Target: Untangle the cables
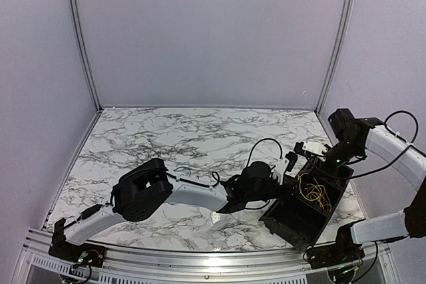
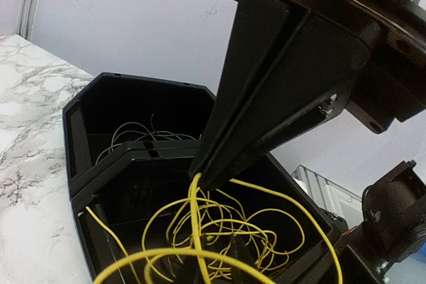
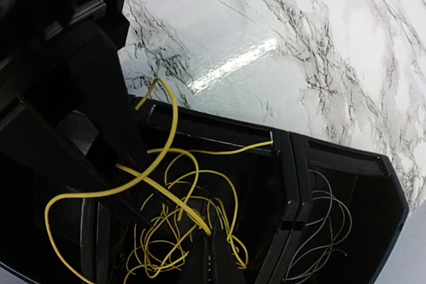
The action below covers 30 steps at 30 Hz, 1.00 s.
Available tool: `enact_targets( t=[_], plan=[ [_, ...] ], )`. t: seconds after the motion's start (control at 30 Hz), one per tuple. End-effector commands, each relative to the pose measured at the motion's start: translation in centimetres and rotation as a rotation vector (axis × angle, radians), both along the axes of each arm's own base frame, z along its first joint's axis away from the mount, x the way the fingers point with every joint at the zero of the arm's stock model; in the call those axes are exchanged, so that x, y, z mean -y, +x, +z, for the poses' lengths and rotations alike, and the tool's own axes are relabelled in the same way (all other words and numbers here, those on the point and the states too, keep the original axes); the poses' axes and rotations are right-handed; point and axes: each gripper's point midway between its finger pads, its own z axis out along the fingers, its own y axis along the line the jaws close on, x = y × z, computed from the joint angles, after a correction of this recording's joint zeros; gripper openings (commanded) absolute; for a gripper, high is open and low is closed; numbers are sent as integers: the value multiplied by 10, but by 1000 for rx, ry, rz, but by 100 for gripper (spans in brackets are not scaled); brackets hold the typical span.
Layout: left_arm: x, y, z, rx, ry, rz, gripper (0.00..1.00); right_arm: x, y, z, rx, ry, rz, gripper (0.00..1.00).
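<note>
Yellow cables point(image 1: 318, 195) lie in a loose snarl inside the black box point(image 1: 276, 223). The box sits on the marble table point(image 1: 166, 138) over at the right, close to the table's right edge and not far back from the metal rail point(image 1: 200, 261) along the front.

From where I stand, both arms crowd into that one corner. The right gripper point(image 2: 200, 176) comes down into the box from above with its two fingers pressed together. A yellow strand is pinched at their tips and runs on down into the heap. The left gripper point(image 3: 123, 177) reaches in from the left side, right beside the other one, with a yellow loop draped across it. Its fingers are slightly parted, black against black. One loop arches up above the box's rim on the table side.

A divider point(image 3: 289, 191) splits the box, and the yellow tangle fills the compartment the grippers are in. The next compartment holds a few thin grey-looking wires point(image 3: 323, 221), apart from the yellow ones.

Room inside the box is tight, with walls close around the fingers. Outside it, a broad stretch of marble runs off to the left and back towards the rear wall point(image 1: 213, 31).
</note>
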Motion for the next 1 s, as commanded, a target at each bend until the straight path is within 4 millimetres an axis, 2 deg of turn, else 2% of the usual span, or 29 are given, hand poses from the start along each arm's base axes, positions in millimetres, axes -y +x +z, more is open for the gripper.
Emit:
enact_targets(
  t=[0.0,0.17,0.37,0.53,0.63,0.67,0.73,0.83,0.93,0.97],
  plan=[
    [-4,-3,41,42,-68,4,21,10,6,19,63,-52,2,0],
    [-9,-3,36,46,-48,15,32,29,8,35,122,-167,22,0],
    [-17,-6,28,34,-23,12,35,49,1,42,122,-289,48,0],
    [-28,-7,28,43,-5,25,37,58,-12,27,64,-337,60,0],
    [-37,-6,29,52,5,43,39,55,-14,13,44,-323,54,0],
    [-40,-5,30,55,10,51,39,55,-13,10,44,-316,46,5],
    [-49,-1,32,57,19,72,41,49,-12,7,33,-286,48,22],
    [-69,13,37,38,33,132,43,42,-9,16,43,-245,56,43],
    [-98,35,42,-20,43,217,47,32,-6,34,76,-191,71,52],
    [-112,41,35,-43,63,243,49,28,-5,40,82,-169,78,53]
  ],
)
